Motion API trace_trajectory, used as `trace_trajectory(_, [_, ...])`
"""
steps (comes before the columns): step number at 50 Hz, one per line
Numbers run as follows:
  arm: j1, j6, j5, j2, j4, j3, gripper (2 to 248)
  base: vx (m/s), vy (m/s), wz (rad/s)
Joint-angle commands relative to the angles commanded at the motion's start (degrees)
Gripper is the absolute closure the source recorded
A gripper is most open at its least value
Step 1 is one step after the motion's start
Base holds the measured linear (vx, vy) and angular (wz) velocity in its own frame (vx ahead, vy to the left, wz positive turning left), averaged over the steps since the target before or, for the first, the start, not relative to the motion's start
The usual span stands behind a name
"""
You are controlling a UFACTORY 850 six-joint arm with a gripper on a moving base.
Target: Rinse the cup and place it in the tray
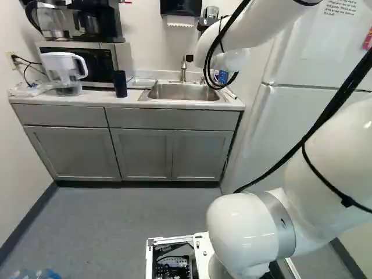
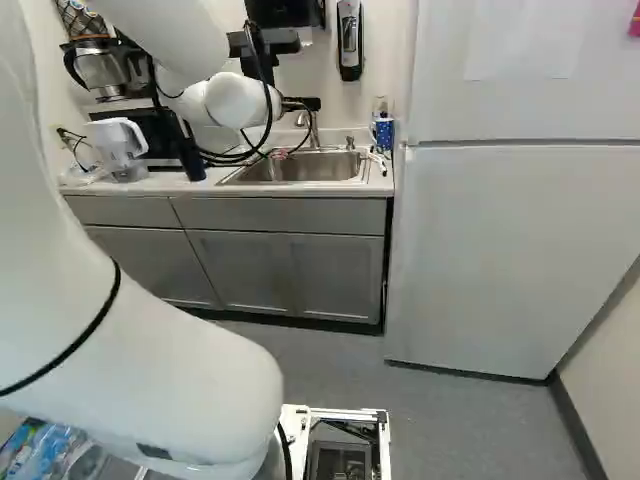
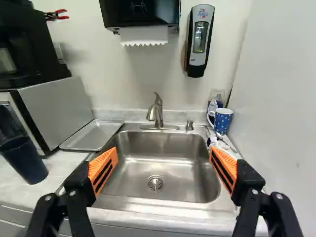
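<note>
My gripper (image 2: 302,103) hangs over the sink in the right base view. In the wrist view the gripper (image 3: 163,165) is open wide, its orange pads far apart with only the steel sink (image 3: 126,170) visible below and ahead. A dark blue cup (image 3: 25,160) stands on the counter, on the microwave side of the sink; the left base view shows this cup (image 1: 120,83) too. The shallow metal tray (image 3: 94,135) lies flat between microwave and sink. At the sink's opposite back corner is a dotted blue mug (image 3: 223,121). The faucet (image 3: 157,112) rises behind the basin.
A microwave (image 3: 57,111) with a coffee maker (image 1: 96,20) on top and a water pitcher (image 1: 65,71) line the counter. Above the sink hang a towel dispenser (image 3: 140,14) and a soap dispenser (image 3: 199,39). The tall white fridge (image 2: 510,250) stands right beside the counter.
</note>
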Motion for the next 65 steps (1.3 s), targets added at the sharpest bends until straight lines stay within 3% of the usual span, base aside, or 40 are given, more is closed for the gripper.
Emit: trace_trajectory(65, [0.0,0.0,0.0,0.0,0.0,0.0,3,0.131,0.027,0.114])
